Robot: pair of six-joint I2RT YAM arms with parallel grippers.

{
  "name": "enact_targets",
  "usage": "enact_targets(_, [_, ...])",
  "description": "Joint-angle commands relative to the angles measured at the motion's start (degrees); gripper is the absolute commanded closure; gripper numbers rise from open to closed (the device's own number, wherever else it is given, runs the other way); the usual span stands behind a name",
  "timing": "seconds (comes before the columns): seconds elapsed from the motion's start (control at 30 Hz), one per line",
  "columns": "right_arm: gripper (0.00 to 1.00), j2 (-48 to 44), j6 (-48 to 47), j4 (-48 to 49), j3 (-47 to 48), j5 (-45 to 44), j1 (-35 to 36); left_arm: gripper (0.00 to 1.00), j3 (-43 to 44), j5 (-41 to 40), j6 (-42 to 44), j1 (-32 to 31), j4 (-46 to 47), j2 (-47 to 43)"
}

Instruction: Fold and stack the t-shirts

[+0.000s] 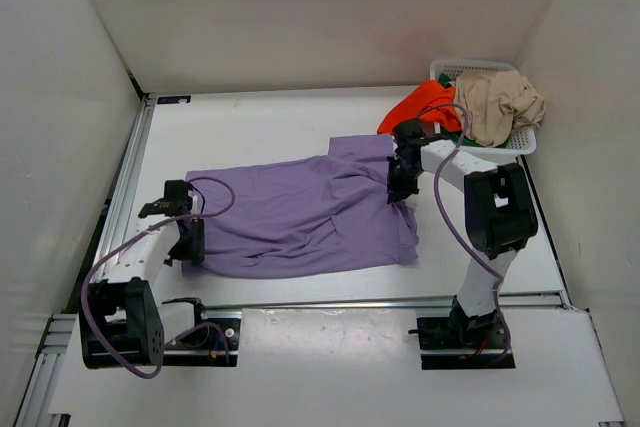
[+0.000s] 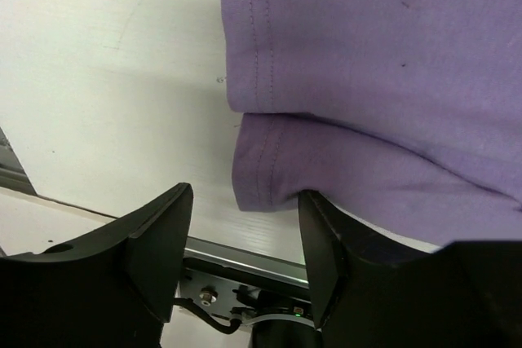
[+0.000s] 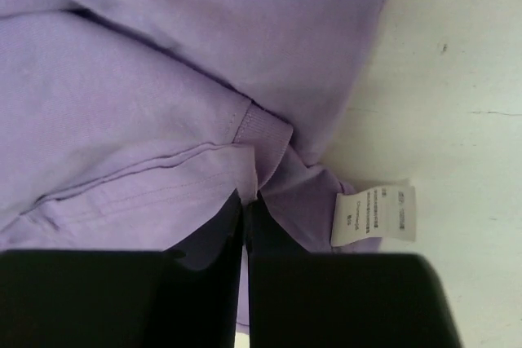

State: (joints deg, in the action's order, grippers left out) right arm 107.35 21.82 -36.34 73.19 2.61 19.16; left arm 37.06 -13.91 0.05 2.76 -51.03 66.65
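1. I see the white counter (image 1: 250, 117) carrying everything.
2. The lavender t-shirt (image 1: 300, 212) lies spread out, mostly flat, and spans the space between the two end effectors.
3. Beyond the right end effector (image 1: 400, 192), toward the far right corner, stands a white mesh basket (image 1: 460, 69). The beige t-shirt (image 1: 500, 102) is heaped in it. The orange-red t-shirt (image 1: 420, 107) spills over its left rim, just behind that end effector.
4. Right end effector: its fingers (image 3: 220, 242) are pressed together, pinching a fold of lavender cloth at the ribbed neckline.
5. Left end effector (image 2: 245, 226): its fingers are spread. A doubled hem corner of the lavender t-shirt lies on the counter just ahead of the gap between them. I cannot tell whether the right finger touches the cloth.
6. A white care label (image 3: 373, 213) sticks out of the neckline, just right of the right end effector's fingertips.
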Motion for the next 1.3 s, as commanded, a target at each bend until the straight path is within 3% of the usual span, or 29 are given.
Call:
enact_targets(0.0, [1.0, -5.12, -0.38, 0.57, -2.16, -0.23, 0.0, 0.36, 0.38, 1.08, -0.05, 0.4, -0.56, 1.1])
enact_targets(0.03, [1.0, -7.83, -0.38, 0.57, -2.96, -0.24, 0.0, 0.4, 0.38, 1.08, -0.05, 0.4, -0.57, 1.11])
enact_targets(0.1, [1.0, -12.31, -0.38, 0.57, -5.32, -0.85, 0.0, 0.57, 0.38, 2.3, -0.05, 0.4, -0.57, 2.34])
enact_targets(0.2, [1.0, -17.76, -0.38, 0.04, -7.53, -1.38, 0.52, 0.9, 0.38, 3.8, -0.05, 0.4, -0.57, 3.83])
enact_targets(0.37, [0.97, -22.97, -0.91, -2.94, -9.55, -2.7, 1.06, 0.9, 1.7, 4.33, -0.05, 0.4, -1.09, 3.31])
enact_targets(0.47, [0.82, -22.98, -2.05, -3.65, -11.57, -3.31, 1.06, 0.9, 3.11, 4.94, -0.05, 0.4, -1.09, 0.68])
enact_targets(0.6, [0.73, -19.38, -1.44, -2.52, -12.89, -1.83, 1.06, 0.9, 3.72, 5.56, -0.05, 0.4, -1.09, 0.14])
enact_targets(0.73, [0.54, -19.37, 0.32, 0.82, -15.88, 0.02, 1.06, 0.9, 3.11, 6.7, -0.05, -0.22, -1.71, 0.14])
enact_targets(0.8, [0.54, -19.37, 0.93, 2.41, -17.37, -0.5, 1.06, 0.9, 2.58, 6.7, -0.05, -0.74, -1.71, -0.46])
enact_targets(0.9, [0.62, -17.89, 0.94, 3.55, -17.9, -1.55, 1.06, 0.9, 1.88, 6.7, -0.05, -0.74, -1.71, -1.0])
enact_targets(0.93, [0.66, -17.09, 0.94, 3.55, -17.9, -1.56, 1.06, 0.9, 1.88, 6.7, -0.05, -0.74, -1.71, -1.0])
enact_targets(1.0, [0.84, -17.09, 1.47, 3.55, -17.9, -1.56, 1.06, 0.9, 1.88, 6.7, -0.05, -0.74, -1.71, -1.0])
enact_targets(1.07, [0.9, -17.09, 2.08, 3.55, -17.38, -2.08, 1.06, 0.9, 1.88, 6.7, -0.05, -0.74, -1.71, -1.0])
enact_targets(1.13, [0.85, -17.09, 2.08, 3.55, -17.38, -2.79, 1.06, 0.9, 1.88, 6.7, -0.05, -0.74, -1.71, -1.61])
enact_targets(1.17, [0.71, -17.09, 2.08, 2.77, -17.38, -3.74, 1.06, 0.9, 1.88, 6.7, -0.05, -0.74, -1.19, -2.14])
enact_targets(1.27, [0.58, -16.56, 2.08, -0.57, -16.59, -6.91, 1.06, 0.9, 1.88, 6.18, -0.05, -0.74, -1.18, -2.14])
